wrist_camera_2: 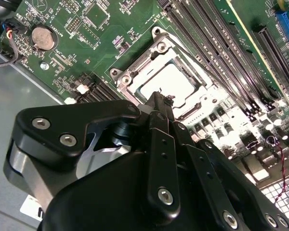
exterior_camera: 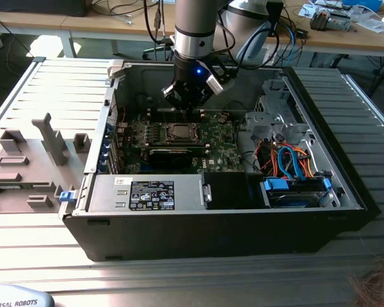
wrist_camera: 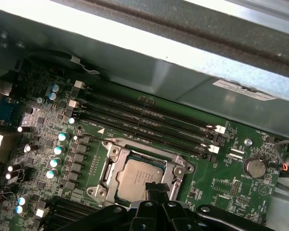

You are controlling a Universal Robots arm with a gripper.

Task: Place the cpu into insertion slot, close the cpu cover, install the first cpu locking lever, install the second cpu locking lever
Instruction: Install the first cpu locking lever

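The cpu (exterior_camera: 177, 132) lies flat in the insertion slot on the green motherboard, silver top up, seen in both wrist views (wrist_camera_2: 169, 83) (wrist_camera: 134, 176). The cpu cover (wrist_camera: 111, 163) lies down flat around it as a silvery frame (wrist_camera_2: 135, 79). My gripper (exterior_camera: 191, 114) hangs inside the open computer case, just above the socket's far edge. Its black fingers are shut together with nothing between them, and the tips (wrist_camera_2: 160, 102) (wrist_camera: 153, 186) hover over the cpu's edge. I cannot make out how the locking levers stand.
Long memory slots (wrist_camera: 149, 120) run beside the socket, and a coin battery (wrist_camera: 254, 166) sits on the board. In the exterior view the case's metal wall (exterior_camera: 118, 96) rises behind the board, with a drive cage and orange and blue cables (exterior_camera: 288, 160) to the right and a labelled box (exterior_camera: 150, 193) in front.
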